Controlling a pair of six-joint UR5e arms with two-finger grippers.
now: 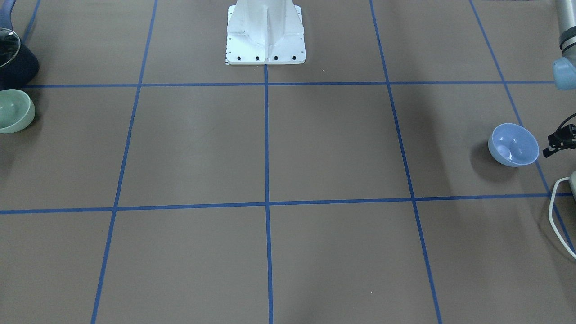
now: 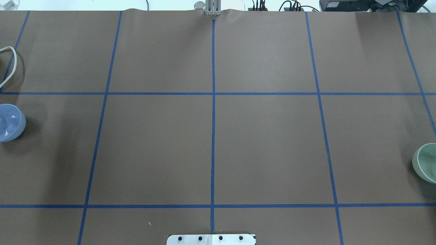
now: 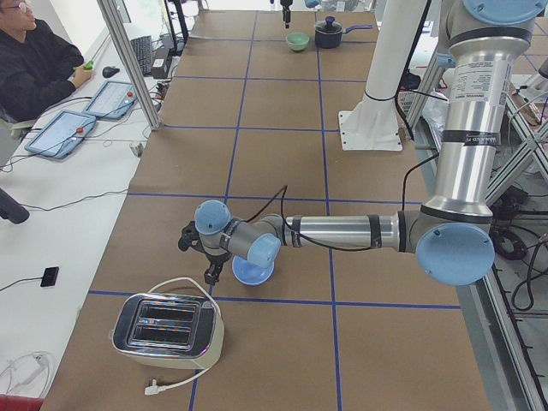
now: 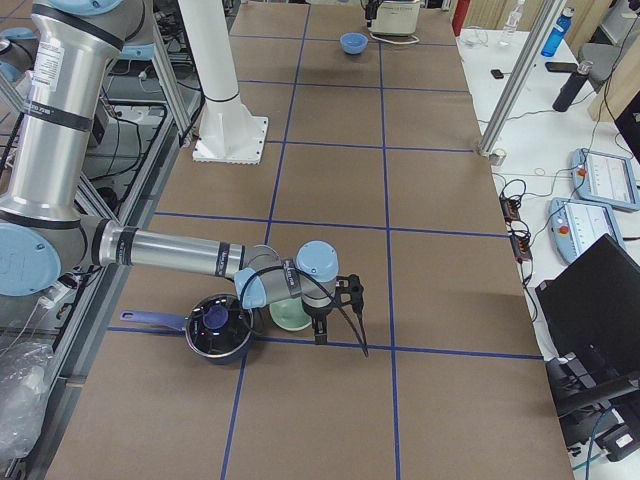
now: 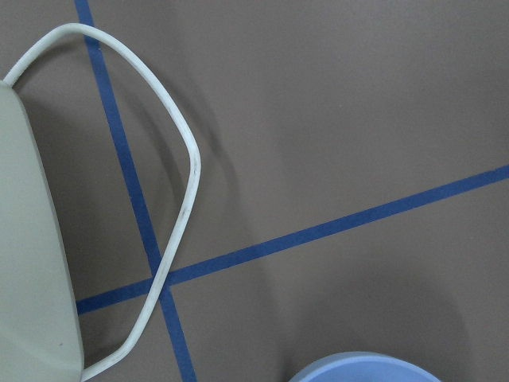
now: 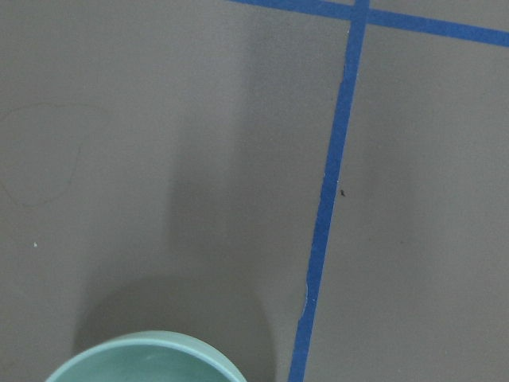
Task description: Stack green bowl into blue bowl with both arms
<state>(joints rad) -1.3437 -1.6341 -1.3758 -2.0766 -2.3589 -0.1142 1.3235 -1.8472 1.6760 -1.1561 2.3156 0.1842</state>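
The left gripper (image 3: 211, 274) points down at the table at the end of its outstretched arm. It shows clearly only from the side, but its fingers are spread wide. The blue bowl (image 1: 513, 145) stands upright just beside this gripper, on the side toward the table's middle, and nothing grips it. In the left wrist view only its rim shows, at the bottom edge. On the gripper's other side sits a toaster (image 3: 167, 325) with a white cord (image 5: 183, 159) looping over the blue tape lines. Well away from both grippers, the white pedestal (image 1: 265, 33) stands at the robot's edge of the table.

The right gripper (image 4: 320, 330) also points down. Its fingers are spread wide too. The green bowl (image 2: 425, 162) rests upright just beside this gripper, apart from it, and its rim peeks in at the bottom of the right wrist view. Past the bowl from the gripper stands a dark lidded pot (image 4: 220, 328), close to the bowl.
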